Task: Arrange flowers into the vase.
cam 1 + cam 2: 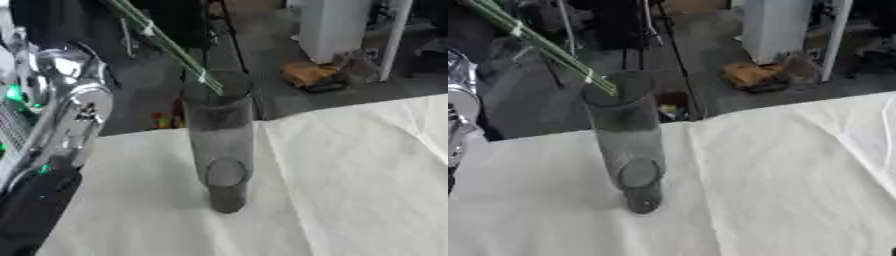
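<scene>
A tall, smoky clear glass vase (219,145) stands upright on the white tablecloth (350,175), near the table's far edge. Several thin green flower stems (166,42) slant down from the upper left, and their lower ends hover just above the vase's mouth. The flower heads are out of the picture. My left arm (66,115), silver above and black below, rises along the left side. Its hand is out of frame, so what holds the stems is hidden. Neither view shows my right hand.
The cloth spreads wide to the right of and in front of the vase, with soft creases. Beyond the far table edge lies grey floor with black stand legs (645,45), an orange object (311,75) and a white cabinet (337,27).
</scene>
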`<control>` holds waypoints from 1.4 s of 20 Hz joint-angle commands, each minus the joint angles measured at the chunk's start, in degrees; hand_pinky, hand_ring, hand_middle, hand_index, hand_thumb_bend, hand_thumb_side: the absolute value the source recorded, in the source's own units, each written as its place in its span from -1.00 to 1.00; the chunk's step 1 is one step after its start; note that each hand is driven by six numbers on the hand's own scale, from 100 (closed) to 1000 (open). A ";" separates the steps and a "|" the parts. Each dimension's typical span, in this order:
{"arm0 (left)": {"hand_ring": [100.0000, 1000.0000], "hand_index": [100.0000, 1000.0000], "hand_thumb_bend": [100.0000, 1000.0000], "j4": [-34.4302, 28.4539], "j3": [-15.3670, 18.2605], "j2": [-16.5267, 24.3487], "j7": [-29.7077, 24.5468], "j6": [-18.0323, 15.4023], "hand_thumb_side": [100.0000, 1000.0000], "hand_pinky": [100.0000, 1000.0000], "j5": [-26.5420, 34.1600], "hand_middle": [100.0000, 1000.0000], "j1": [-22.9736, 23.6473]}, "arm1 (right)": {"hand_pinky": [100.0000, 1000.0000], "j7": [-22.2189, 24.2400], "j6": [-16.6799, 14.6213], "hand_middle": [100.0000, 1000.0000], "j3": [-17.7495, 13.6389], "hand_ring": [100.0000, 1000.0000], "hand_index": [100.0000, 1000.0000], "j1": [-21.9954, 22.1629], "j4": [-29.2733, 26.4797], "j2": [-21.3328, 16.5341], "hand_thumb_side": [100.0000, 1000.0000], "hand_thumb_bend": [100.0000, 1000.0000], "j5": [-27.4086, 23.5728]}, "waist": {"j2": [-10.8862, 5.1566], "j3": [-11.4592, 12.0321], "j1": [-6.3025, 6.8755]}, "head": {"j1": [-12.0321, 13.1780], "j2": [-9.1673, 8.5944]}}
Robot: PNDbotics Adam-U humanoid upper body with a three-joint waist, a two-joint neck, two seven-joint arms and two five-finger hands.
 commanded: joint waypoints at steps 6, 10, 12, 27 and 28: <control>-1.00 -1.00 -1.00 0.91 -0.29 0.97 -0.60 1.13 -0.10 -1.00 -0.57 -1.00 -0.99 | 0.63 0.15 -0.31 0.02 0.11 0.90 0.77 -0.68 -0.60 0.29 0.76 -1.00 1.87 | -0.61 -0.45 -0.04 | 0.41 -0.90; -1.00 -1.00 -1.00 1.44 -0.65 0.95 -1.01 1.34 -0.09 -1.00 -1.52 -1.00 -0.99 | 0.63 0.15 -0.32 0.01 0.16 0.90 0.77 -0.85 -0.60 0.44 0.76 -1.00 2.38 | -0.33 -0.77 0.21 | 0.56 -1.06; -1.00 -1.00 -1.00 1.90 -0.91 0.96 -1.31 1.46 -0.08 -1.00 -2.21 -1.00 -1.00 | 0.63 0.15 -0.36 0.01 0.19 0.91 0.77 -0.94 -0.60 0.51 0.76 -1.00 2.62 | -0.16 -0.92 0.31 | 0.62 -1.08; -1.00 -1.00 -1.00 3.83 -2.92 1.23 -4.21 5.00 -0.02 -1.00 -5.55 -1.00 -1.28 | 0.64 0.15 -0.31 -0.01 0.30 0.92 0.78 -1.19 -0.60 0.90 0.75 -1.00 4.20 | 0.44 -1.45 0.89 | 0.77 -1.02; -1.00 -1.00 -1.00 3.97 -3.02 1.22 -4.38 5.39 -0.01 -1.00 -5.79 -1.00 -1.31 | 0.64 0.15 -0.26 -0.01 0.33 0.92 0.78 -1.22 -0.60 0.92 0.75 -1.00 4.31 | 0.47 -1.49 0.95 | 0.77 -1.05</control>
